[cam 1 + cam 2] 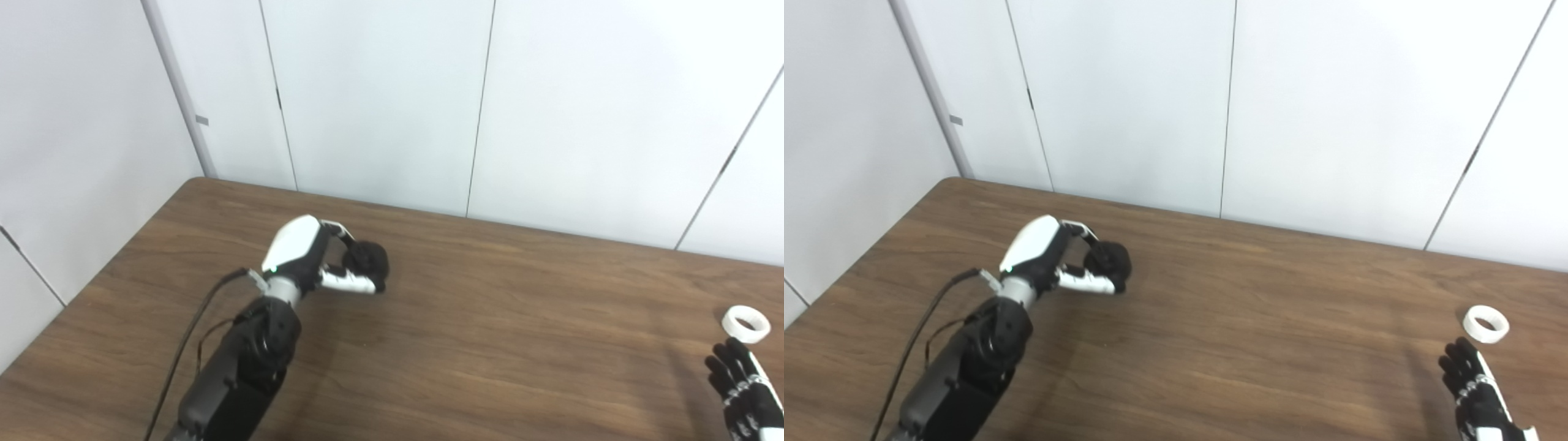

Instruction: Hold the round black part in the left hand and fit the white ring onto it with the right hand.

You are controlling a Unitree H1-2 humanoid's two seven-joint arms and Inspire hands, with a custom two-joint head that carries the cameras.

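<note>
My left hand (318,257) is over the far left part of the wooden table (490,343), with its fingers and thumb closed around the round black part (369,260); it also shows in the right eye view (1111,260). The white ring (745,323) lies flat on the table at the right, also seen in the right eye view (1486,323). My right hand (1479,386) is at the bottom right, just in front of the ring, fingers spread and pointing toward it, not touching it, holding nothing.
White wall panels (380,98) stand right behind the table's far edge and along its left side. A black cable (184,343) runs along my left forearm.
</note>
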